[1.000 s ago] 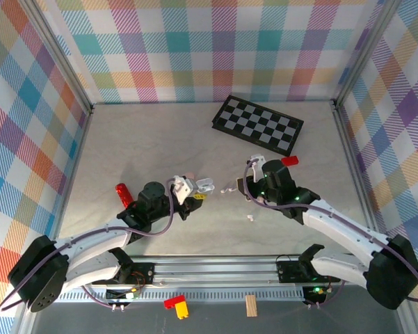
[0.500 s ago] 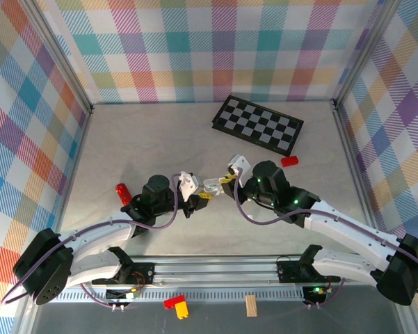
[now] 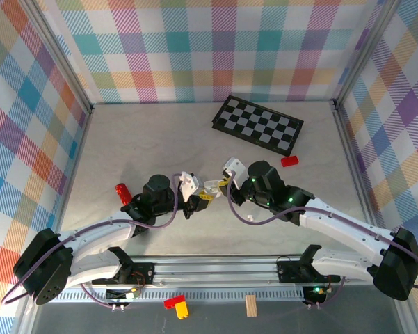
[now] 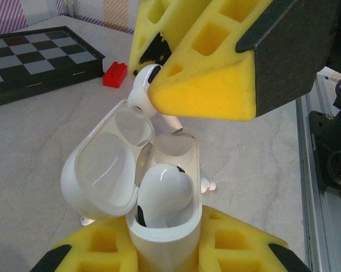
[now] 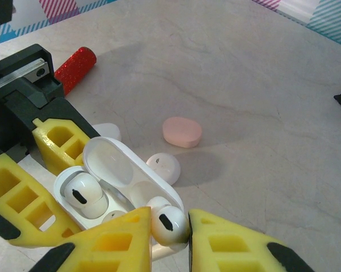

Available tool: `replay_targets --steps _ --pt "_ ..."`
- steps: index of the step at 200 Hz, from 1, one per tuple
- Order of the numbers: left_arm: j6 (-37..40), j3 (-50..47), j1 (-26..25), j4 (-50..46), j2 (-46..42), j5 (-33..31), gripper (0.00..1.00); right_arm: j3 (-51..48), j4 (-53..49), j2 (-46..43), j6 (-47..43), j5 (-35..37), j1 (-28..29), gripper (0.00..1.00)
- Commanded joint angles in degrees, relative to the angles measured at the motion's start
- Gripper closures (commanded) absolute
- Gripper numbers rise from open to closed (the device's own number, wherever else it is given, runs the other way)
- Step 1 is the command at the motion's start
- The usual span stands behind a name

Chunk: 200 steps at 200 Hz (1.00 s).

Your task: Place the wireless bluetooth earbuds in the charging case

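I read left hand (image 4: 165, 252) clamped on open charging case (image 4: 100, 170), lid tipped back, seated earbud (image 4: 161, 190) in near slot. Right hand (image 5: 169, 228) pinches white earbud (image 5: 169, 222) just above case's empty slot; contact with rim, can't tell. Clutter on worktop (image 3: 153, 139): pink case (image 5: 181, 131), white rounded piece (image 5: 163, 168) just beside open case, red glitter tube (image 5: 74, 67) behind left hand, loose earbud (image 3: 250, 218) beneath right arm. Chessboard (image 3: 257, 124) and red block (image 3: 289, 161) close together.
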Motion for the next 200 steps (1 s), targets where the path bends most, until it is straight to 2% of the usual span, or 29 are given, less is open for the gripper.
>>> replay_targets --steps 1,67,142,200 --pt "-1.17 1.62 -0.05 2.69 -1.08 0.75 0.88 0.73 -0.63 0.3 -0.94 -2.03 0.49 0.8" --pt "-2.0 1.01 0.02 4.49 -0.66 -0.04 0.89 -0.66 1.84 -1.08 -0.65 -2.51 0.41 0.79" --pt "-2.39 1.5 0.12 4.18 -0.45 3.17 0.89 -2.07 5.86 -0.69 -1.17 -2.81 0.43 0.8" --pt "-4.38 2.3 0.46 4.49 -1.08 2.43 0.89 -5.54 7.38 -3.08 -4.63 -7.21 0.45 0.77"
